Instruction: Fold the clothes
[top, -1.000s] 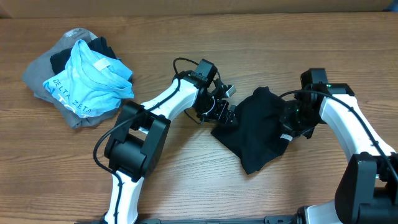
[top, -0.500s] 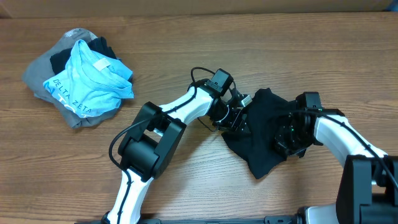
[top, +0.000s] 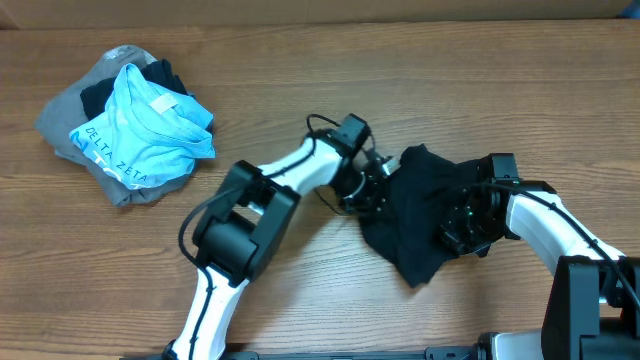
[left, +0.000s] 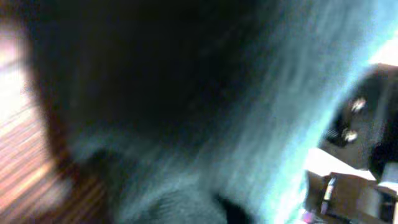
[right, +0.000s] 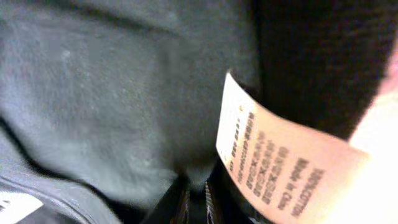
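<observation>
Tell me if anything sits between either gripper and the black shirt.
Nothing visible does. The left gripper and the right gripper are each shut on the black shirt; the light blue shirt lies well apart.

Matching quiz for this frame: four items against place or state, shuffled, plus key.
1. plain black soft-fabric shirt
2. light blue shirt lettered DELTA ZETA
3. white printed care tag
4. left end effector

A. far left in the overhead view
B. shut on dark fabric
C. crumpled, right of centre in the overhead view
D. close up in the right wrist view

Pairs: 1-C, 2-A, 3-D, 4-B
</observation>
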